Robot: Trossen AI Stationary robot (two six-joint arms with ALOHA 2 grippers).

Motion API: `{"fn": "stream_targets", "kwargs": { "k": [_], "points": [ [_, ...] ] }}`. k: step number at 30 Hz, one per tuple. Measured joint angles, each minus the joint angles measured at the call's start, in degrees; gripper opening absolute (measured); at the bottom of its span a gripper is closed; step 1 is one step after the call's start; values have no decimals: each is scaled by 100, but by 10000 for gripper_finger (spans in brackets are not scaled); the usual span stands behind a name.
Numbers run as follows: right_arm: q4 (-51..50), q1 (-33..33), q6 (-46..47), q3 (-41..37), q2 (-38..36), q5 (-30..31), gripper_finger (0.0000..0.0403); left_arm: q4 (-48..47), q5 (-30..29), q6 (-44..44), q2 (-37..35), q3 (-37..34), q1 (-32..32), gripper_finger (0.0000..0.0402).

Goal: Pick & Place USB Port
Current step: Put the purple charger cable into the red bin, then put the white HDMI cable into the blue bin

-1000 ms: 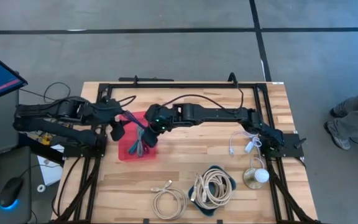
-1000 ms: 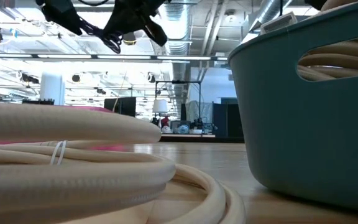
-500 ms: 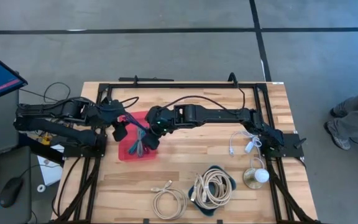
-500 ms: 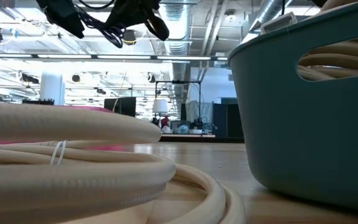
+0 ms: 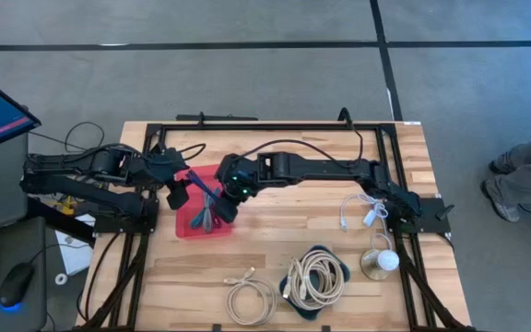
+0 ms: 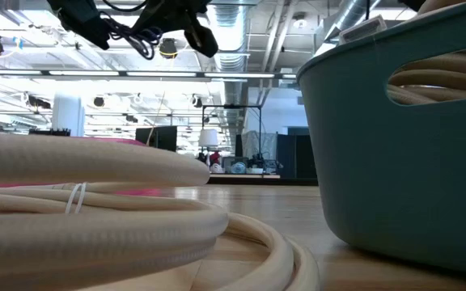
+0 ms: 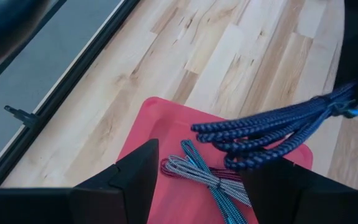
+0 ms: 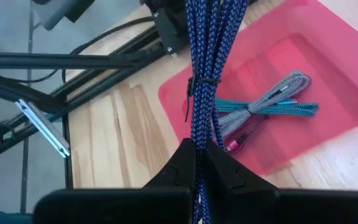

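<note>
My right gripper (image 5: 228, 205) hangs over the red tray (image 5: 187, 227) at the table's left middle, shut on a bundle of blue braided cable (image 5: 201, 183). The bundle reaches from the fingers toward my left arm, bound by a tie (image 8: 194, 84). A grey, pink and teal cable bundle (image 8: 260, 109) lies on the tray's floor and also shows in the left wrist view (image 7: 201, 177). My left gripper (image 7: 207, 186) is open and empty just left of the tray's far end, and the blue bundle (image 7: 278, 127) hangs in the air in front of it. My right gripper pinches one end of the blue cable bundle (image 8: 199, 140) between its two fingers, several strands together. The strands run lengthwise out from between the fingers. The bundle is lifted clear above the tray, its looped free end (image 7: 222, 134) in the air.
A white coiled cable (image 5: 252, 297) and a teal basket of cream cables (image 5: 318, 277) lie at the near edge. A white cable with a plug (image 5: 358, 214) and a round stand (image 5: 381, 261) sit near the right arm's base. A person's legs (image 5: 524, 175) show beyond the table's right edge.
My right gripper has shifted a little over the tray, and the blue bundle's looped free end has swung slightly away from my left arm. Both grippers keep the same opening.
</note>
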Motion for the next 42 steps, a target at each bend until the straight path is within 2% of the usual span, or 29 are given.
{"fn": "stream_targets", "kwargs": {
  "k": [13,25,29,33,36,42],
  "points": [
    [386,-166,298,-2,22,-73,9,22,-1,-15,1,0,-1,214],
    [798,-252,237,-4,24,227,141,19,54,-149,-1,0,0,214],
    [789,-272,58,-4,24,239,169,17,64,-149,-1,0,-1,214],
    [740,-268,-1,-4,26,232,180,11,64,-149,-1,0,-1,214],
    [489,-237,-22,-4,26,20,179,0,64,-149,-1,0,-2,214],
    [-154,-219,-387,-4,26,-1021,164,4,91,-149,-1,0,-2,214]
  ]
}}
